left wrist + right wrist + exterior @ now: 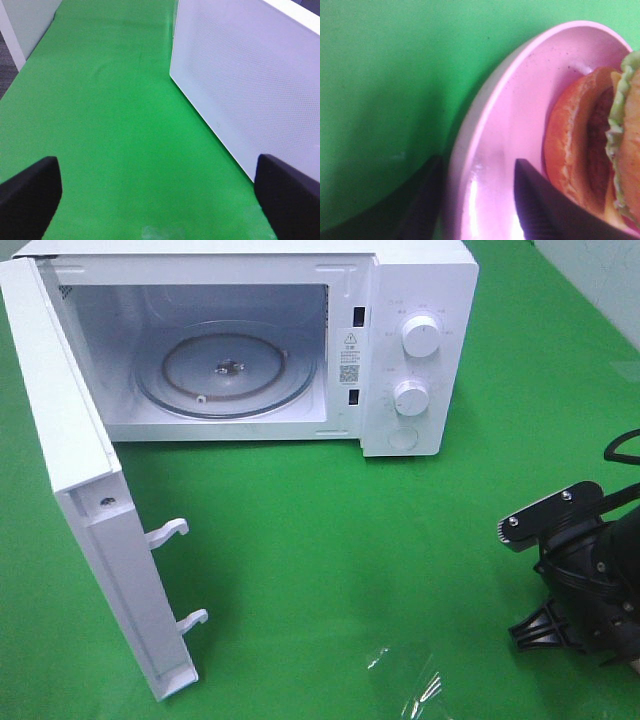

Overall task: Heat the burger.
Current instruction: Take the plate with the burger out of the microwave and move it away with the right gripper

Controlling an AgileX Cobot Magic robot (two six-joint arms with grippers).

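The left gripper (160,200) stands wide open, while the right gripper (480,200), at four o'clock, has fingers (540,210) parted.

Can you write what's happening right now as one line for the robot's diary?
microwave: door open, nothing on turntable | burger: on pink plate | right gripper: fingers astride plate rim | left gripper: open, holding nothing

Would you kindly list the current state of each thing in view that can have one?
Microwave door: swung fully open.
Turntable: bare.
Burger: resting on the pink plate, not in the oven.
Left gripper: open, holding nothing.
Right gripper: fingers straddling the plate's rim; grip unclear.
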